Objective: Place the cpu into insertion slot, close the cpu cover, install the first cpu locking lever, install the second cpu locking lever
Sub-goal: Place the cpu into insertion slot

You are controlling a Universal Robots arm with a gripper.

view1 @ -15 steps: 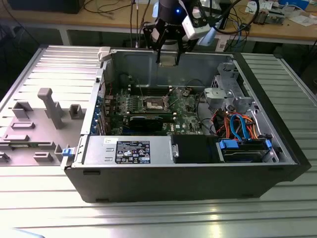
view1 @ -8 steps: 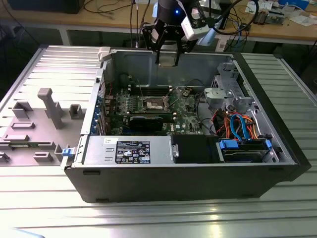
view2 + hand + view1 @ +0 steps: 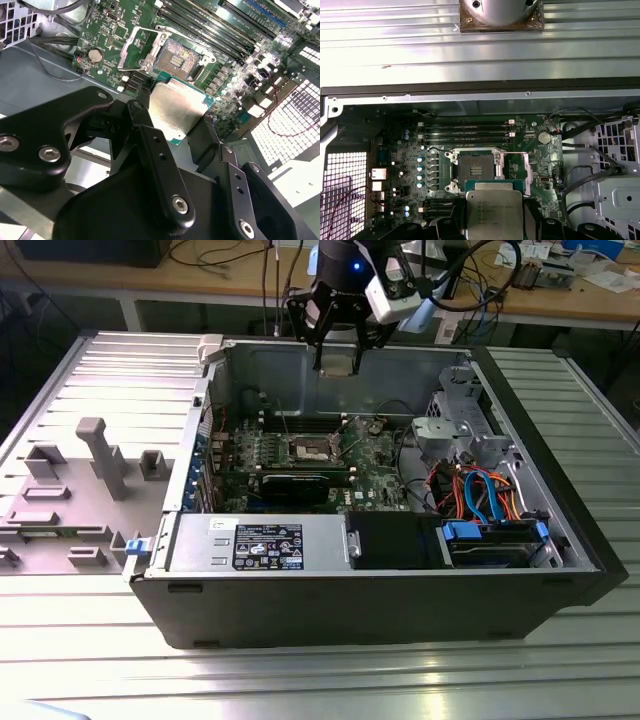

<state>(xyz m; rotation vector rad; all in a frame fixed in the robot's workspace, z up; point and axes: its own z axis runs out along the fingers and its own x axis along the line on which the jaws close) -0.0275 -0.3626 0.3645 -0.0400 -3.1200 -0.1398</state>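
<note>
gripper [image 3: 172,122] clamped on the cpu [image 3: 176,111], with its two black fingers pinching opposite edges of the flat square chip and the metal face turned up toward the wrist cameras. the cpu hangs high above the insertion slot [image 3: 175,57], edges roughly squared with it. the slot lies down and just past the chip's leading edge, bare, its dark centre showing. beside the slot, the cpu cover [image 3: 128,46] stands flipped open. green motherboard [image 3: 400,150] surrounds the slot, inside the open computer case [image 3: 350,600].

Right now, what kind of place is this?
Probably a robot lab or workshop: an open computer case lies on a metal table, a bench stands behind, and the pincer holds a cpu.
</note>
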